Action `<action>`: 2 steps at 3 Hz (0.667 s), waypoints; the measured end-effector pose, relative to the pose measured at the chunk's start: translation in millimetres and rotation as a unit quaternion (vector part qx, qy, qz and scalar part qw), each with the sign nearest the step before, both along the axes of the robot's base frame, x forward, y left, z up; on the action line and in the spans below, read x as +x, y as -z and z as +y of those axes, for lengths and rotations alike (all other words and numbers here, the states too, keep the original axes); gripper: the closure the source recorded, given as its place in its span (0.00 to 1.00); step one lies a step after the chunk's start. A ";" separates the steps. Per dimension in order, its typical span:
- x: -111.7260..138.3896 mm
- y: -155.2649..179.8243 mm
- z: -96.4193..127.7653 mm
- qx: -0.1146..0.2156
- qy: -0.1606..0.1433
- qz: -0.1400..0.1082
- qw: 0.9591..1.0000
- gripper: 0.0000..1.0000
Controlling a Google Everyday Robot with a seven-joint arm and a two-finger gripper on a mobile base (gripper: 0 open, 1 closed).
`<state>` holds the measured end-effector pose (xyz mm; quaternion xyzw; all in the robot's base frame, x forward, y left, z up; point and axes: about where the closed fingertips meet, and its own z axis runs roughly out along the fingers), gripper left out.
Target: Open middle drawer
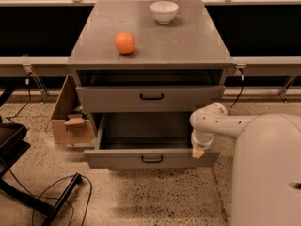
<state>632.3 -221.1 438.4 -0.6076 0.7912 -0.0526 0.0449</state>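
Middle drawer (117, 159): pulled well out, inside showing.
My gripper (197, 152): at its front's right end; grip, I cannot tell.
Left: little, I judge.

Cabinet top (188, 46) with orange (125, 42), bowl (164, 11)

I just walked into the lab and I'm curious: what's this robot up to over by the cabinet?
The robot is working on the grey cabinet. Its arm reaches in from the right, with the claw at the right end of the middle drawer, against the drawer's front. That drawer stands pulled well out, so the opening looks largely done. An orange and a white bowl sit untouched on the cabinet top.
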 end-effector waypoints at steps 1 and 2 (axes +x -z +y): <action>-8.1 -0.3 -1.0 0.000 0.003 0.000 1.000 1.00; -17.8 -0.8 -3.0 0.000 0.006 0.000 1.000 0.82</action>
